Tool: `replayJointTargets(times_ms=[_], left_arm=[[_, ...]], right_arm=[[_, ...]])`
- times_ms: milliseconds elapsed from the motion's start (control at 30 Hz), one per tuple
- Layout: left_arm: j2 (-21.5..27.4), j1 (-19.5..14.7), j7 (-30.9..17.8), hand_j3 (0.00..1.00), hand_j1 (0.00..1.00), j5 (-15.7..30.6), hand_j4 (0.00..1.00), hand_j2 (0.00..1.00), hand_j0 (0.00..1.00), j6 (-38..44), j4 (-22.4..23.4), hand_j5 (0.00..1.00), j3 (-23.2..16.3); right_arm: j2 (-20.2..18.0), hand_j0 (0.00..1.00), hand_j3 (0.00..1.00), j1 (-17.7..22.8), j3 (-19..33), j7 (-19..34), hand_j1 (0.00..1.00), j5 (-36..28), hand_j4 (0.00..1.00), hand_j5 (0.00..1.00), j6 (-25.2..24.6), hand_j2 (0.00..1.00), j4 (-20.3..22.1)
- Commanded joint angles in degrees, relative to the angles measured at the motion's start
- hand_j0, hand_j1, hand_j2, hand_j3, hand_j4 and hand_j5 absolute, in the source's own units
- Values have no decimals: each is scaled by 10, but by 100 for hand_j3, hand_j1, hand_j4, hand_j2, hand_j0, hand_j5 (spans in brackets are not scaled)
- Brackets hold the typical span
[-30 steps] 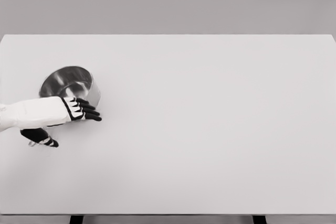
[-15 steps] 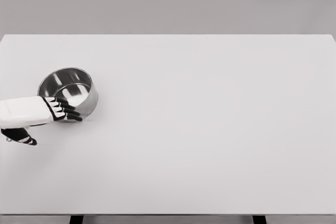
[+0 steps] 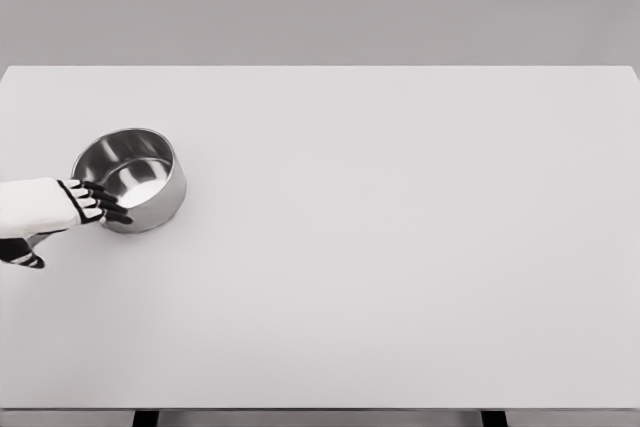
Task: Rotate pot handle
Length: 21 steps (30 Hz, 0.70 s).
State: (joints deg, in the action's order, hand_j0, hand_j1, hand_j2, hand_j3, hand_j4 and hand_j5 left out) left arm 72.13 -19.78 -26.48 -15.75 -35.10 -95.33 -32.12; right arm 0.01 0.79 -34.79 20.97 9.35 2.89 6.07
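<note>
- Presently: pot point(image 3: 130, 179) sits upright on the surface point(image 3: 400, 247), far left, roughly mid-depth.
- Pot is round, shiny metal, open top; inside looks bare and reflective.
- Handle not visible; the near-left side of the pot is covered by the hand.
- Left hand point(image 3: 88, 202) enters from the left edge, white forearm level above the surface.
- Black fingers point(image 3: 108, 213) are extended, loosely spread, lying against the pot's near-left rim and wall.
- No closed grasp seen; fingers not wrapped around anything.
- Thumb point(image 3: 22, 258) hangs lower, apart from the pot, near the left edge.
- Right arm not seen.
</note>
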Motion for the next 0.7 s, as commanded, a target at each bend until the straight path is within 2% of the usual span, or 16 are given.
replayJointTargets(times_ms=[0,367,600,667], left_arm=[[-1,0,0,100,100,-1,100,100,100,1,13,100,2],[-2,-10,1,100,100,-1,100,100,100,1,63,100,6],[6,-11,6,100,100,9,100,100,100,1,65,100,22],[19,-10,7,100,100,25,100,100,100,1,65,100,26]], right_arm=[[0,100,100,0,0,0,100,0,100,100,0,100,0],[0,100,100,0,0,0,100,0,100,100,0,100,0],[0,100,100,0,0,0,100,0,100,100,0,100,0],[0,100,100,0,0,0,100,0,100,100,0,100,0]])
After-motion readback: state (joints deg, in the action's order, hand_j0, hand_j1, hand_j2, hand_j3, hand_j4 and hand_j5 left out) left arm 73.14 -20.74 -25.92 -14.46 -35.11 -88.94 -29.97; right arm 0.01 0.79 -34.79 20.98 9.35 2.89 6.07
